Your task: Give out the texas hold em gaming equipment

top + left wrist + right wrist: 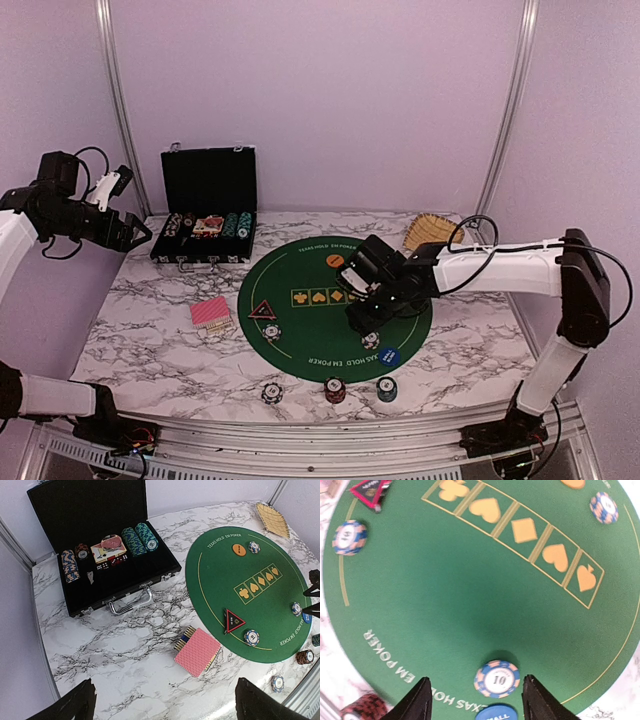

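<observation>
Directly below my right wrist camera, one striped chip [496,679] marked 10 lies flat on the green mat [445,610], near its near-right rim. The right gripper [475,677] hovers above it, fingers partly spread, clear of the chip on both sides and gripping nothing. The blue button [496,713] sits just beside the chip on its near side.

Risks, in my judgement:
- A crooked lift could let a fingertip catch the chip's edge, dragging it onto the blue button or off its spot.
- The two chip stacks and a single chip sit off the mat close to the table's near edge. A low sweep of the right arm could knock them to the floor.

Count:
- Single chips on the mat: three.
- Stacks at the near edge: red [335,389], teal [387,388], one each.
- Buttons: one blue, one orange [334,260].
- Triangle marker [263,310]: one, at the mat's left.
- Card deck [211,313]: one, on the marble left of the mat.

The left gripper [165,682] hangs fully spread and empty at the far left, high beside the open case [205,215]. A basket [430,232] lies at the far right.
</observation>
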Motion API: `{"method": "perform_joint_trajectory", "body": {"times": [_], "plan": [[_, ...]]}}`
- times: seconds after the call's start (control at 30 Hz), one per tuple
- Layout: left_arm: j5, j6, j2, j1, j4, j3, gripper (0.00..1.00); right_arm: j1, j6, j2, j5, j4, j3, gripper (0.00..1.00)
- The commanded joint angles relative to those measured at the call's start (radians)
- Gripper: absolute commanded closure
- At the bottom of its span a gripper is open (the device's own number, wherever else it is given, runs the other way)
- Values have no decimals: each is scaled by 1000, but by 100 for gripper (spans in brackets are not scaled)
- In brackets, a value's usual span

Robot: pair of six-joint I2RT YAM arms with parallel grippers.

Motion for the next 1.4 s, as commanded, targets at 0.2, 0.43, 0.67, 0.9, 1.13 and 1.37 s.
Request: {"method": "perform_joint_trajectory", "body": {"times": [0.2,0.43,0.67,0.9,1.13,1.37], "plan": [[16,16,11,3,-30,28,1,264,62,24,-64,-111,137,23],[15,18,12,4,-30,19,1,323,71,63,-114,-96,104,19],[18,15,12,4,-29,11,1,334,70,75,-117,-100,79,19],[2,26,10,4,-30,-11,1,334,80,61,-122,-76,32,26],[5,28,7,4,-30,-23,1,334,82,67,-127,-65,15,32],[4,28,8,3,-30,-19,1,334,83,65,-124,-60,4,41]]}}
